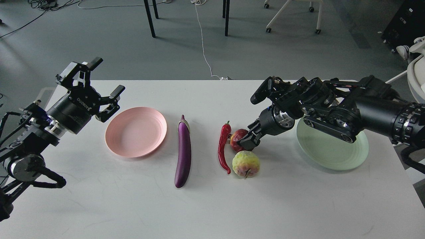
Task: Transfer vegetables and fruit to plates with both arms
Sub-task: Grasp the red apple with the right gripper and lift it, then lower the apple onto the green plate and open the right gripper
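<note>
The purple eggplant (183,152) lies lengthwise at the table's middle. The red chili (223,146) lies to its right, touching the dark red fruit (236,138). The yellow-green fruit (246,164) sits just in front of them. My right gripper (245,136) reaches in from the right and its fingers clasp the dark red fruit, which rests on the table. The mint green plate (335,156) lies partly under my right arm. The pink plate (136,131) is empty, left of the eggplant. My left gripper (107,77) hovers open and empty beside the pink plate's left rim.
The white table (212,205) ends close behind the plates. Beyond it are grey floor, chair and table legs (150,20) and a white cable (202,43). A white object (416,76) stands off the table's right side.
</note>
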Tool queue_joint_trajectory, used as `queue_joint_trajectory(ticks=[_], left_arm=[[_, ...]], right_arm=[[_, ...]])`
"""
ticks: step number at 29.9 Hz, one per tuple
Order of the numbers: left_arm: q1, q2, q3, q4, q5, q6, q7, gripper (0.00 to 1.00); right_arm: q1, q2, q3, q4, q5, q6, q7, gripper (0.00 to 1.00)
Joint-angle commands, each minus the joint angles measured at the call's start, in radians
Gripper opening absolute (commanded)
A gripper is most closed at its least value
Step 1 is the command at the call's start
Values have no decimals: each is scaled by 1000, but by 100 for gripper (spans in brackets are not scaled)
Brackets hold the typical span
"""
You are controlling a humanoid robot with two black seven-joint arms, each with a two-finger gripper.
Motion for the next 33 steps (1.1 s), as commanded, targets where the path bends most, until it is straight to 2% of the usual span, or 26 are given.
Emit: queue_joint_trajectory(ticks=[1,6,8,14,18,23,33], left_arm=[[5,5,-12,0,0,0,0,99],[10,11,-13,-2,0,0,0,99],[10,16,-13,-3,0,0,0,99],[10,20,-13,-3,0,0,0,99],[10,20,-12,-5,1,0,0,99],[11,20,-12,-5,1,0,0,99],[16,19,-12,-5,1,0,0,99]], right_arm=[[-6,4,0,-9,0,0,0,64],[-11,8,2,-15,0,0,0,46],[-9,7,3,-15,0,0,0,43],[26,-45,11,-1,6,0,0,43],[84,-146,16,72,6,0,0,43],[134,-272,8,86,-2,0,0,45],[33,-459,-56,79,-66,-111,0,45]])
